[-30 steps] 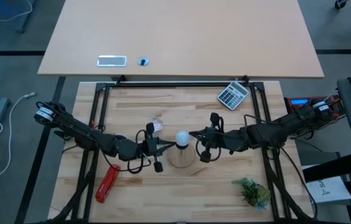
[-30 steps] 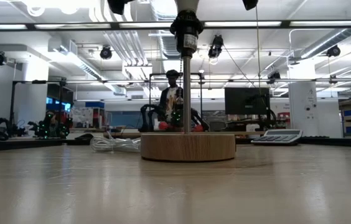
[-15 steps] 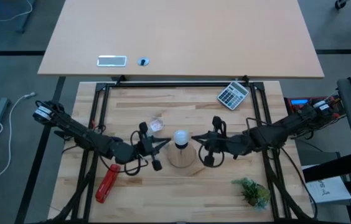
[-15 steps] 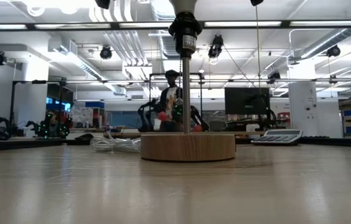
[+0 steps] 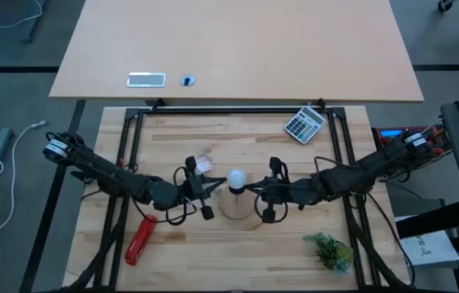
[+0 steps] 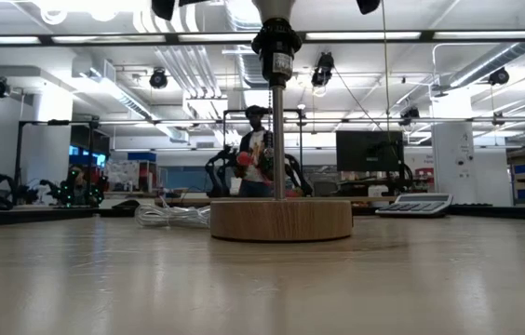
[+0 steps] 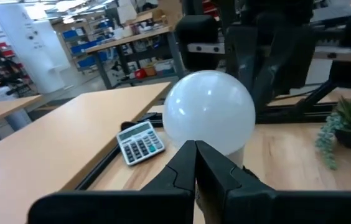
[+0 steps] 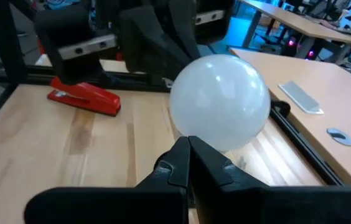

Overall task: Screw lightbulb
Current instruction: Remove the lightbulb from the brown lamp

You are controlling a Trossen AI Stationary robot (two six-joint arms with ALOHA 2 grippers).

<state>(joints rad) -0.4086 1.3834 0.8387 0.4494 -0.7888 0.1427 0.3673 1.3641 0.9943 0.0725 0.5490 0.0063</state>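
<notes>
The lightbulb [image 5: 237, 180], white and round, stands upright on the black socket [image 6: 277, 48] of a thin pole that rises from the round wooden disc [image 6: 281, 220]. My left gripper [image 5: 220, 186] is shut, its tips level at the bulb's left side; in its wrist view they stand before the bulb's [image 7: 210, 112] lower half. My right gripper [image 5: 251, 189] is shut too, its tips at the bulb's right side, low on the bulb [image 8: 220, 102]. In the low view only dark gripper parts show along the top edge. My left gripper [image 7: 194, 148] has its shut fingertips right at the bulb's lower part [image 7: 216, 149], level from the table's left; I cannot tell whether they touch it. My right gripper [image 8: 188, 143] has its shut tips at the bulb's underside [image 8: 225, 146], from the right and slanting slightly down; I cannot tell whether they touch it.
A red stapler [image 5: 140, 240] lies near the front left, a clear plastic scrap [image 5: 205, 163] behind the left gripper, a calculator [image 5: 304, 124] at the back right, a small plant [image 5: 331, 251] at the front right. A person [image 6: 258, 149] stands far behind the table.
Both grippers drew a little away from the bulb and have come back to it. My right gripper now stands slightly nearer the table's near edge than a second ago. Both have stayed shut, and the bulb and its stand have not moved.
</notes>
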